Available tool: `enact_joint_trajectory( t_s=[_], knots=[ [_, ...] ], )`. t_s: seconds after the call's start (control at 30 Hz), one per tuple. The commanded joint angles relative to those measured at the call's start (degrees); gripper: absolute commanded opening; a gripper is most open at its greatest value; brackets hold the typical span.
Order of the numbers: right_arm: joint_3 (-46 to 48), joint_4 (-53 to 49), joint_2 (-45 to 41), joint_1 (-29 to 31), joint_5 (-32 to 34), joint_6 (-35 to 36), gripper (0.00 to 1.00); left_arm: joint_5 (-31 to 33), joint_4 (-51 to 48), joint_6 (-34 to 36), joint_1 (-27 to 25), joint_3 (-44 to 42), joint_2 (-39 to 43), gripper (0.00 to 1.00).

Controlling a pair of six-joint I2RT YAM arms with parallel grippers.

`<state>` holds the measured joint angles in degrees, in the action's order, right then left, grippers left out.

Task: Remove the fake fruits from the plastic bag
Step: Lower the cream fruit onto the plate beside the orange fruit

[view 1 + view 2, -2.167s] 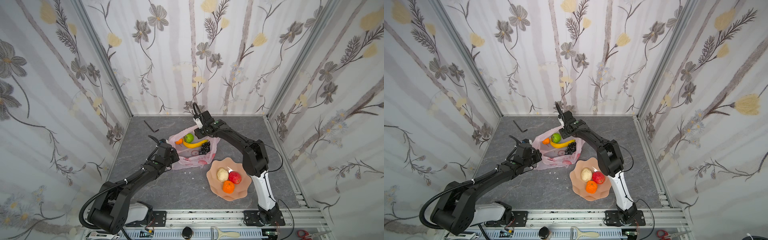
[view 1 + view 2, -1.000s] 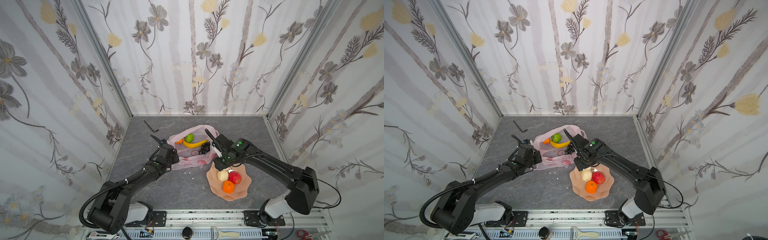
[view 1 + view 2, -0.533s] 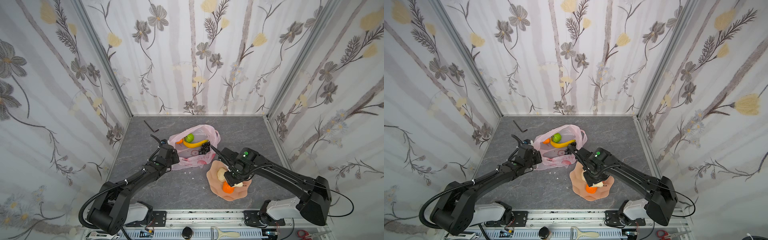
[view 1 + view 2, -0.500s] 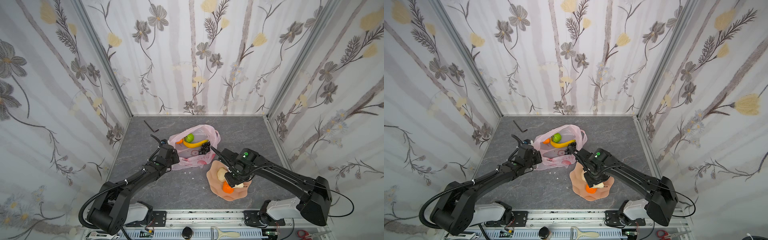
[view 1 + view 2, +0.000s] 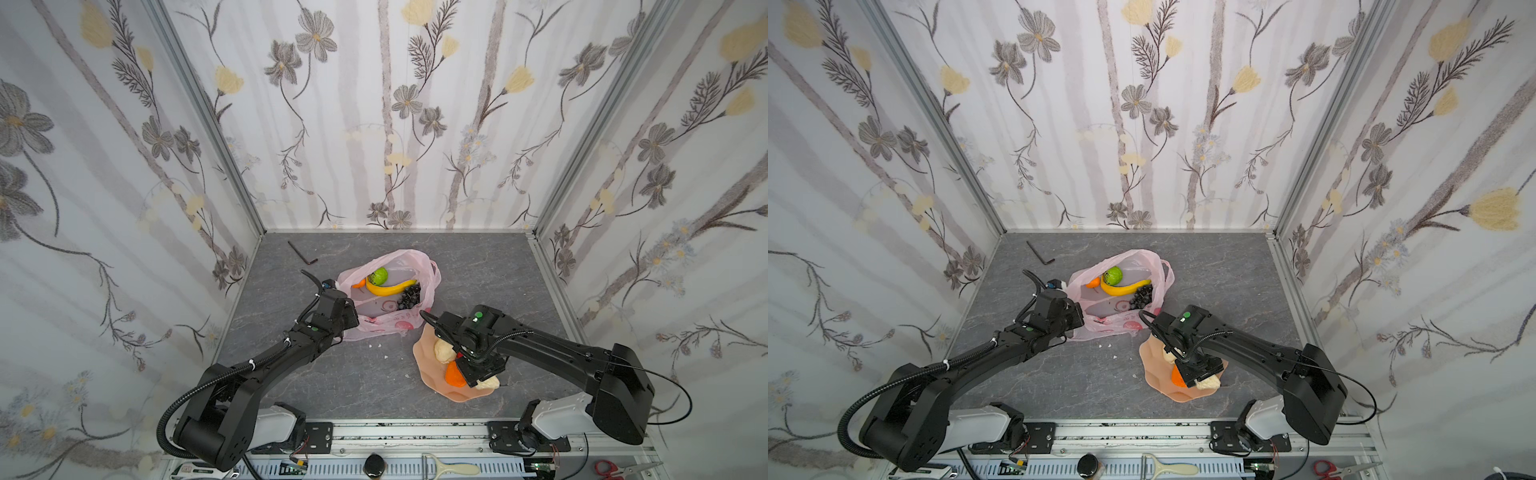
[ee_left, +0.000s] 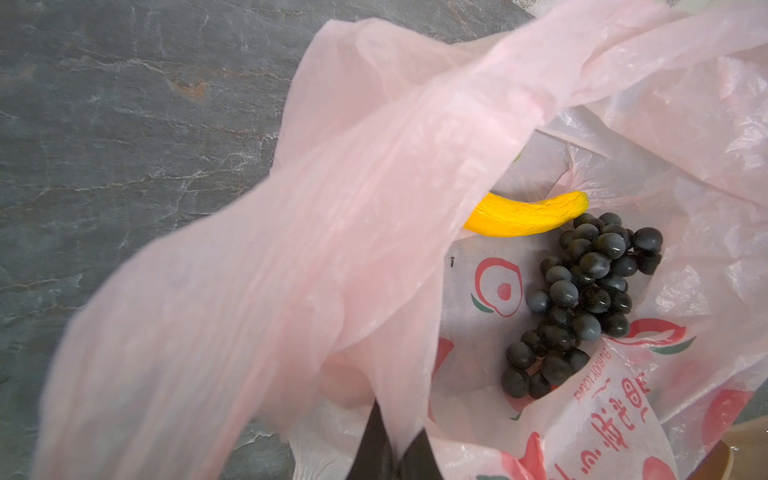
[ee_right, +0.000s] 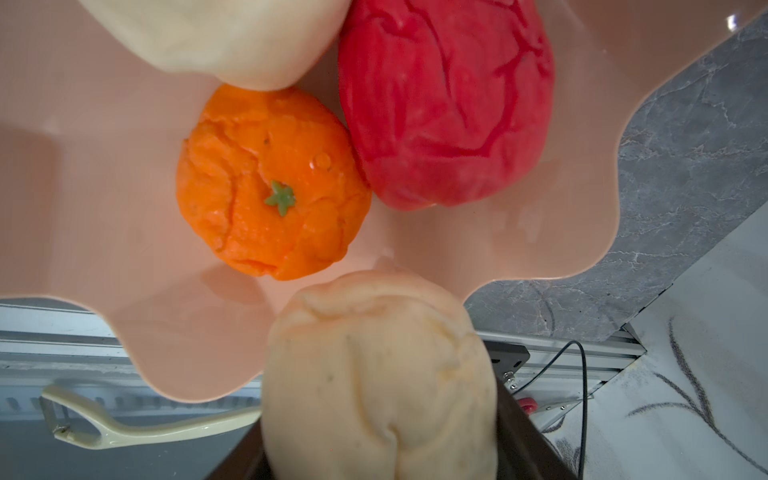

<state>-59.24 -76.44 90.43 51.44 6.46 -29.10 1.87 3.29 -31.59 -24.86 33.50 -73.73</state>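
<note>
The pale-pink plastic bag (image 5: 390, 316) lies open mid-table. My left gripper (image 6: 397, 453) is shut on a fold of its near-left rim, seen in a top view as the left gripper (image 5: 347, 309). Inside the bag lie a yellow banana (image 6: 528, 214), a dark grape bunch (image 6: 582, 299), a green fruit (image 5: 379, 274) and an orange piece (image 5: 359, 284). My right gripper (image 7: 380, 449) is shut on a beige lumpy ball (image 7: 378, 374) just above the near edge of the peach dish (image 7: 104, 208). The dish holds an orange (image 7: 270, 183), a red fruit (image 7: 449, 104) and another beige ball (image 7: 224, 37).
A black hex key (image 5: 302, 253) lies at the back left of the table. White crumbs (image 5: 378, 345) are scattered between bag and dish. A cream peeler (image 5: 451, 468) and red scissors (image 5: 619, 471) rest on the front rail. Flowered walls close in three sides.
My right arm swung from the bag's far side to above the dish, carrying the beige ball, and has settled near the dish's front edge. The left arm has kept still.
</note>
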Motion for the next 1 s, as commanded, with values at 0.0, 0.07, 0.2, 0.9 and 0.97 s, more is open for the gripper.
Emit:
enact_joint_trajectory(
  t_s=[0.0,0.07,0.2,0.9,0.97],
  knots=[
    [0.2,-0.2,0.6,0.2,2.5,-1.4,0.54,0.3,1.6,-0.1,0.0,-0.1,0.1,0.00],
    [0.6,-0.1,0.6,0.3,3.1,-1.7,0.54,0.4,1.6,-0.1,0.1,-0.1,0.2,0.00],
    [0.7,-0.2,3.5,0.8,4.1,-2.4,0.55,0.4,1.7,-0.1,0.0,-0.3,0.3,0.00],
    [-3.5,1.4,12.8,5.6,5.7,-2.6,0.60,0.6,1.9,-0.2,0.0,-0.5,0.4,0.00],
    [-3.8,1.4,13.4,5.8,6.0,-2.6,0.62,0.8,1.9,-0.2,0.1,-0.6,0.7,0.00]
  ],
)
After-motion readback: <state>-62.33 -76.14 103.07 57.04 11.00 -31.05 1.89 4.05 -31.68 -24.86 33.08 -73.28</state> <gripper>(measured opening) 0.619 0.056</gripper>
